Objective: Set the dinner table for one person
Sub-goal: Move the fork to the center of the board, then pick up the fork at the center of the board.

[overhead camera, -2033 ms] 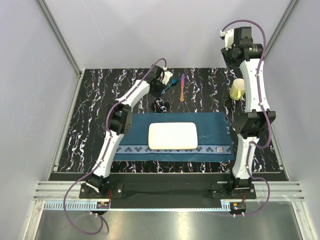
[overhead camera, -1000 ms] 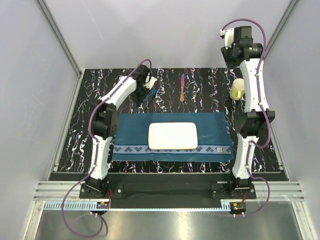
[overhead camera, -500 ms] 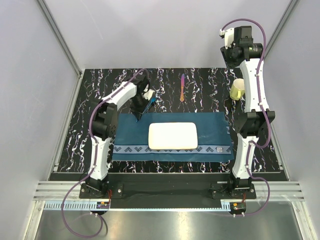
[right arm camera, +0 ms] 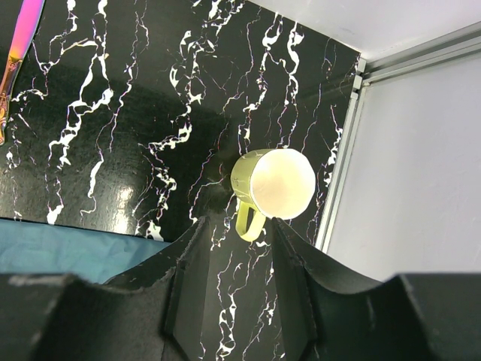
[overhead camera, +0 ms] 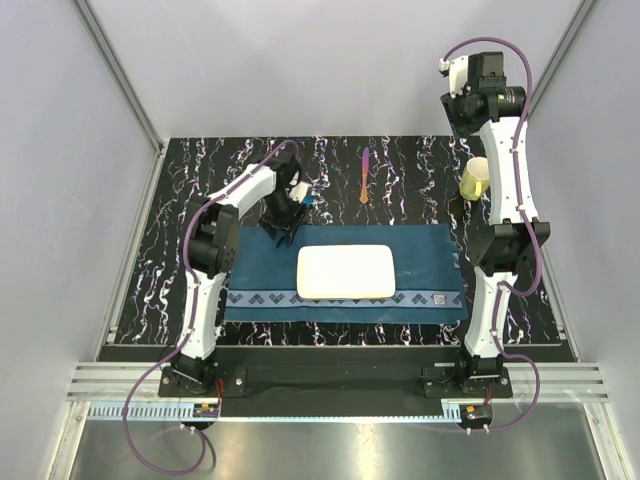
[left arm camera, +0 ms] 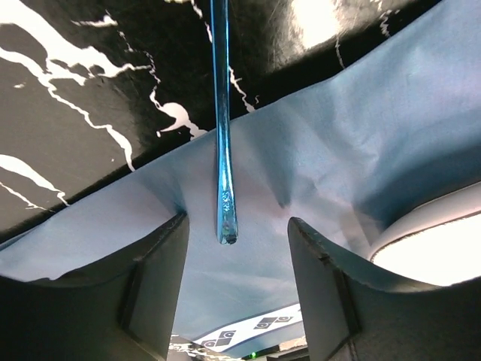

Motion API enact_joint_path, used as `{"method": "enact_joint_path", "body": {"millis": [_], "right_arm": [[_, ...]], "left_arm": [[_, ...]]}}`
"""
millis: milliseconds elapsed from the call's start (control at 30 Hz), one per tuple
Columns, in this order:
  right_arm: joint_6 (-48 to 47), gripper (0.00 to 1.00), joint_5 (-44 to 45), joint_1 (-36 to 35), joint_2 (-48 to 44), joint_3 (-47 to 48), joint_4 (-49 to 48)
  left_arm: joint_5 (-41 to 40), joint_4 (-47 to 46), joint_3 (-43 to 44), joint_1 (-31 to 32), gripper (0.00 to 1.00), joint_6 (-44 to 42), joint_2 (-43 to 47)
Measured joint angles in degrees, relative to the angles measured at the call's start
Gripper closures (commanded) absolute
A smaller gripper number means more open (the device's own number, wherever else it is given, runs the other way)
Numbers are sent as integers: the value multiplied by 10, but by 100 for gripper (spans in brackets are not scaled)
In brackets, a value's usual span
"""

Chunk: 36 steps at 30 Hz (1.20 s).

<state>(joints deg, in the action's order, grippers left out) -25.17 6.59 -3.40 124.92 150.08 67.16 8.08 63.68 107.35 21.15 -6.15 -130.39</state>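
Over the last two seconds the left arm has swung from the far middle of the table (overhead camera: 180,200) to the far left corner of the mat (overhead camera: 430,260), bringing a blue utensil (left arm camera: 222,113) with it. The left tool (left arm camera: 237,226) now stands low over that corner with its fingers spread wide. The thin blue handle runs between them and touches neither, so it is let go. Its end lies over the mat's far edge and the rest reaches out across the black top. Whether it is a fork, spoon or knife I cannot tell.

The right arm has not moved. The right tool (right arm camera: 237,226) hangs high above the cup (overhead camera: 476,178), partly open and empty.

The black, white-veined table fills the whole work area, with the mat along its near middle.

As for progress, the mat is spread and the plate (overhead camera: 347,271) sits at its centre. The blue utensil looks just delivered but lies half off the mat, far of the plate and not alongside it. A pink utensil (overhead camera: 364,175) lies on the bare table beyond the mat. The cup stands at the far right, well apart from the setting. Both probably have yet to be brought in.
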Motion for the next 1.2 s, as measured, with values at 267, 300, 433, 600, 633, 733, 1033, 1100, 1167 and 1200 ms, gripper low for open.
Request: {"method": "enact_joint_path", "body": {"millis": [267, 300, 433, 600, 633, 733, 1033, 1100, 1167, 1200], "right_arm": [[-1, 56, 0, 0, 0, 0, 0], [-1, 55, 0, 0, 0, 0, 0], [-1, 55, 0, 0, 0, 0, 0], [-1, 55, 0, 0, 0, 0, 0], [-1, 55, 0, 0, 0, 0, 0], [-1, 55, 0, 0, 0, 0, 0], [-1, 56, 0, 0, 0, 0, 0], [-1, 56, 0, 0, 0, 0, 0], [-1, 56, 0, 0, 0, 0, 0], [-1, 56, 0, 0, 0, 0, 0]], "left_arm": [[1, -2, 61, 0, 40, -3, 0], [1, -6, 67, 0, 40, -4, 0], [1, -28, 78, 0, 41, -4, -6], [7, -52, 105, 0, 42, 0, -52], [7, -56, 108, 0, 42, 0, -64], [8, -60, 127, 0, 43, 3, -71], [7, -89, 159, 2, 75, 3, -95], [7, -94, 159, 2, 87, 2, -96], [7, -97, 159, 2, 92, 3, -96], [8, -97, 159, 2, 93, 2, -96]]}}
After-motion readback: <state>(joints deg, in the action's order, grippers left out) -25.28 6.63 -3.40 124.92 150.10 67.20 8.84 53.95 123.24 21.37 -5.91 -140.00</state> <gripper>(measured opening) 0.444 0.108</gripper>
